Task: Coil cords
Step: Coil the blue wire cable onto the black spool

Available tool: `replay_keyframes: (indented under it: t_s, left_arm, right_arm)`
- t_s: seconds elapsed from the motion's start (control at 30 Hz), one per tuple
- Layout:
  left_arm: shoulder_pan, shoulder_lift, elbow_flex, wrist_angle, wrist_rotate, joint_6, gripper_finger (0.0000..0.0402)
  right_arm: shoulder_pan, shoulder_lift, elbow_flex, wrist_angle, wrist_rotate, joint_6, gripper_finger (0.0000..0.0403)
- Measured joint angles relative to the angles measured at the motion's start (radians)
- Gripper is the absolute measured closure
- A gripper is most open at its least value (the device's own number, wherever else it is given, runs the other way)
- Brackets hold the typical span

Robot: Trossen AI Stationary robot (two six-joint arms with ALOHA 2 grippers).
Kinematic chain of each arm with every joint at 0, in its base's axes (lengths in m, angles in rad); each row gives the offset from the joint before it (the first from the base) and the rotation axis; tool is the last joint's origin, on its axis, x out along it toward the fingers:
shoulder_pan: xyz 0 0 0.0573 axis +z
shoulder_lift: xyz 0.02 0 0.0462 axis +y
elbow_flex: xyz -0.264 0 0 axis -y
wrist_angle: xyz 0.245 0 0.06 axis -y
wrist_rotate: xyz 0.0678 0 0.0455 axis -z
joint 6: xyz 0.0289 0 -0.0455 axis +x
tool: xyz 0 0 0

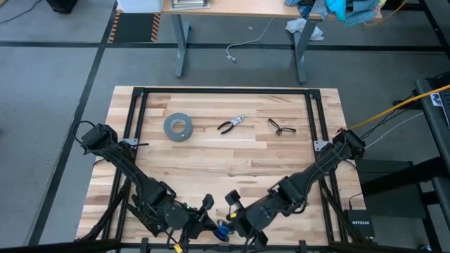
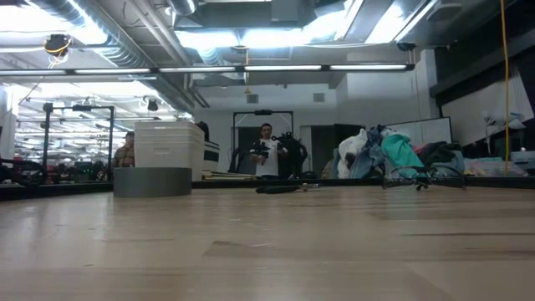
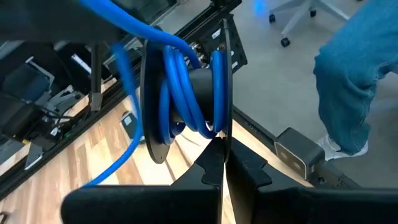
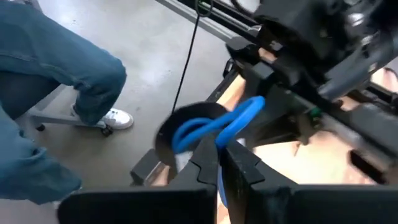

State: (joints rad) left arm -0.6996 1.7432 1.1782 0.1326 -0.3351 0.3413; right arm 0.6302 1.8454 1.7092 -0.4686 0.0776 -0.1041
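Note:
The cords are a blue cable wound around the hub of a black spool that has two thin discs. The spool is in the air at the table's near edge, between my two grippers. My left gripper is shut on the spool. My right gripper is shut on a loose stretch of the blue cable beside the spool. One blue strand leaves the spool sideways, and another drops toward the table. My left gripper pinches the rim of one spool disc between its two fingers, edge-on. The spool is lifted clear, its discs upright and its hub level. My right gripper pinches a bend of the blue cable between its two fingers. From there the cable runs in a loop to the spool, clear of the table.
A grey tape roll, pliers and glasses lie toward the table's far side. A black frame runs around the tabletop. A person's leg in jeans stands just beyond the near edge.

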Motion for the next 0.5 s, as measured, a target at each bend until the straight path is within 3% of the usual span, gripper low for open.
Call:
replay_keyframes:
  t_s: [0.5]
  left_arm:
    - [0.038,0.004,0.0,0.018,0.124,0.094,0.0401]
  right_arm:
    - [-0.057,0.039,0.0,-0.007,0.007,-0.062,0.0398]
